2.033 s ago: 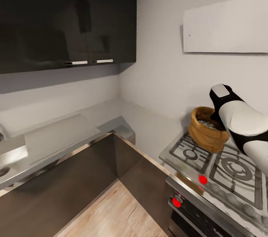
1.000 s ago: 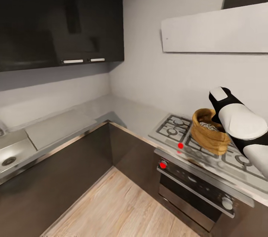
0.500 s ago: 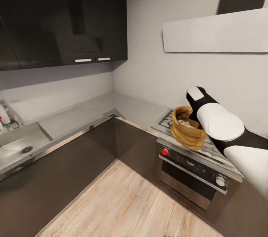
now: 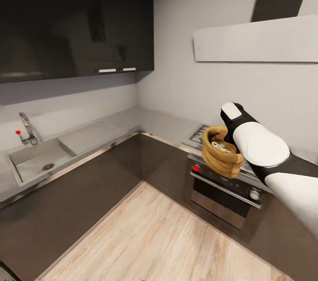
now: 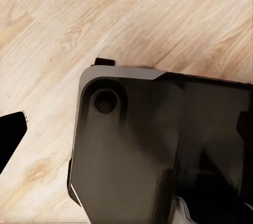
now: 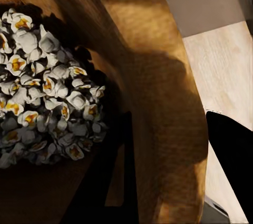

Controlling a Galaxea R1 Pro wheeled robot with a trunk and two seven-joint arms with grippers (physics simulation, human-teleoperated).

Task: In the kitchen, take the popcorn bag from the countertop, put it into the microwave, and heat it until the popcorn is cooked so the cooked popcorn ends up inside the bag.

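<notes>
STEP: popcorn bag (image 4: pixel 221 158) carried in the air in front of the stove (image 4: pixel 225 184), microwave yet to be found | TOOL: right gripper (image 6: pixel 158 174) clamped on the bag's wall | LOAD: popcorn (image 6: pixel 47 103) seen inside | NEXT: likely a level carry, so nothing is spilled

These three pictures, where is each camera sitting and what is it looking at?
Head view: from the robot's head, forward and down at a kitchen corner with sink and oven; its right arm holds the popcorn bag.
Left wrist view: near the left gripper, down at wooden floor and the robot's dark base.
Right wrist view: near the right gripper, into the bag at the popcorn.
Shared: bag, head and right wrist.
</notes>
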